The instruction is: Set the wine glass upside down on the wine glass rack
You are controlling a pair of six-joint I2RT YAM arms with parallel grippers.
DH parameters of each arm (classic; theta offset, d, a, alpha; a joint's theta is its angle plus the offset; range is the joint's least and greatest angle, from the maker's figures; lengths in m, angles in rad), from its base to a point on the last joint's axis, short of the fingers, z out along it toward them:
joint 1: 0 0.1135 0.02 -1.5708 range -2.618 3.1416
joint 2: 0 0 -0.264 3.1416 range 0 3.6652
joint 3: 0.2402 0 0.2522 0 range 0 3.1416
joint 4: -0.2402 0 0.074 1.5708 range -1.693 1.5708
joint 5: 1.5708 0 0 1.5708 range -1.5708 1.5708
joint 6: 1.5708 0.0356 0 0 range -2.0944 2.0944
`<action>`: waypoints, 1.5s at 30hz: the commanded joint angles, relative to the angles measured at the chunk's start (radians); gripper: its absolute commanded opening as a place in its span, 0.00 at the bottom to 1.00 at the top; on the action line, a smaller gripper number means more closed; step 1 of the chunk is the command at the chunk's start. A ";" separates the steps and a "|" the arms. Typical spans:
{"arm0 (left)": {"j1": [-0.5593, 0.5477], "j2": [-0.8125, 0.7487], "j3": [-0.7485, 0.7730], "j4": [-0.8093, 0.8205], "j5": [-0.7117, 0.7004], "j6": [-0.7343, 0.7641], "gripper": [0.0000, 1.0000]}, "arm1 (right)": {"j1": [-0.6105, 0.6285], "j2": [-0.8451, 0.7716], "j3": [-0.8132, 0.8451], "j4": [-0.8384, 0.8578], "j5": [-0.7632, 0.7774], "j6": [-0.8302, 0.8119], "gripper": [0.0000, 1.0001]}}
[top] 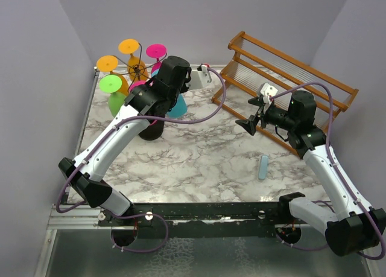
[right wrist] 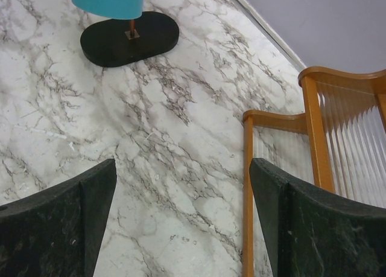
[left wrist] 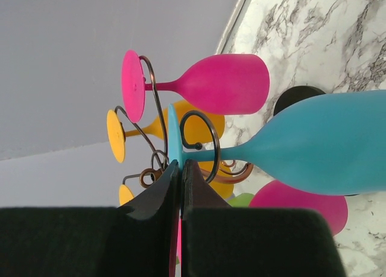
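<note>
The wine glass rack point(left wrist: 212, 134) is a dark wire tree on a black oval base point(right wrist: 129, 38), at the far left of the table point(top: 151, 132). A teal wine glass point(left wrist: 325, 144) hangs upside down with its stem through a spiral arm; it also shows in the top view point(top: 178, 107). My left gripper point(left wrist: 181, 163) is shut on the edge of the teal glass's foot, up at the rack's top point(top: 161, 76). My right gripper point(top: 248, 125) is open and empty above the marble point(right wrist: 181, 168), right of the rack.
Pink point(left wrist: 223, 84), orange point(left wrist: 187, 127) and green point(top: 114, 93) glasses hang on other arms of the wire rack. A brown wooden slatted rack point(top: 289, 78) stands at the back right, close to my right gripper point(right wrist: 313, 126). A small light-blue object point(top: 263, 167) lies on the table.
</note>
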 commanded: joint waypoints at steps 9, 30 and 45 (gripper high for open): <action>-0.023 0.014 0.051 0.041 0.007 -0.009 0.00 | -0.010 -0.005 -0.012 0.024 -0.008 -0.013 0.91; -0.025 0.053 0.022 0.137 -0.106 0.044 0.00 | -0.012 -0.008 -0.014 0.023 -0.009 -0.014 0.91; -0.009 0.063 -0.001 0.148 -0.125 0.053 0.00 | -0.013 -0.007 -0.014 0.023 -0.008 -0.015 0.91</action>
